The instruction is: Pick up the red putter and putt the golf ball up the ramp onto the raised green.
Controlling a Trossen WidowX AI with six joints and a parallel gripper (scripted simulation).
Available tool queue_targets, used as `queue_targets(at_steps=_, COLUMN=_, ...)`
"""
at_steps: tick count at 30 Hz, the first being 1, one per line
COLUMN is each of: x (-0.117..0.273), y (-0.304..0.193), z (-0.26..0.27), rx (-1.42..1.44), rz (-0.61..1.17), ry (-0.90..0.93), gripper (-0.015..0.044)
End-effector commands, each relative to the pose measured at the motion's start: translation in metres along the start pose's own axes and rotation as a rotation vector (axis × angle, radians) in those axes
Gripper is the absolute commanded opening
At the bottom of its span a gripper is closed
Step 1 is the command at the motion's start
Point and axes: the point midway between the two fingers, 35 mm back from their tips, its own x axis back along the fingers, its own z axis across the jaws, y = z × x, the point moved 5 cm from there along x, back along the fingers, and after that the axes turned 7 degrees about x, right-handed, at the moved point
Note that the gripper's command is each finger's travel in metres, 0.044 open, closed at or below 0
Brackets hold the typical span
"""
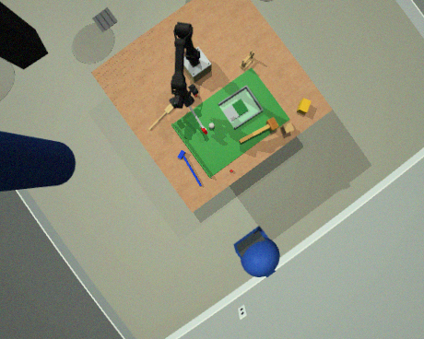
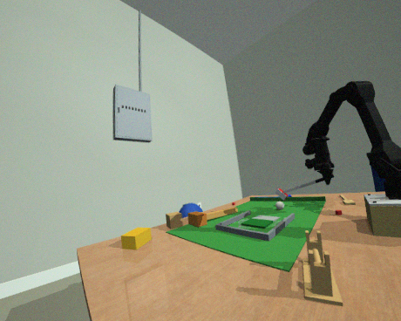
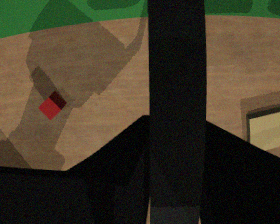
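While the red putter (image 1: 199,122) is hanging off the green mat (image 1: 217,152) with its red head lowest, you are seeing its grey shaft slanting up into the gripper (image 1: 187,104), whose fingers are clamping on the shaft's upper end; the head is sitting just beside the golf ball (image 1: 211,124), apart from it in the top view, and in the exterior view the head (image 2: 283,192) is hovering a little above the ball (image 2: 280,205). The ball is lying on the mat between the putter head and the grey-walled raised green (image 1: 240,108); beyond that, a wooden mallet (image 1: 260,130) is lying across the mat's edge, a blue putter (image 1: 190,168) is lying on the wooden table (image 1: 138,83) beside the mat, and a yellow block (image 1: 303,105) is sitting well apart.
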Motion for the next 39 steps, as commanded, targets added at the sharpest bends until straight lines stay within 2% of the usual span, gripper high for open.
queue_targets(at_steps=1, x=-0.008, y=0.0, z=-0.001, rx=-0.004, rz=-0.006, ry=-0.009, gripper=0.0)
queue_targets(at_steps=23, x=-0.038, y=0.0, z=-0.001, rx=-0.004, rz=-0.006, ry=-0.009, gripper=0.0)
queue_targets(at_steps=34, x=-0.036, y=0.0, z=-0.001, rx=-0.002, rz=-0.001, ry=-0.002, gripper=0.0)
queue_targets(at_steps=39, x=-0.037, y=-0.001, z=-0.017, rx=-0.003, rz=-0.003, ry=-0.007, gripper=0.0)
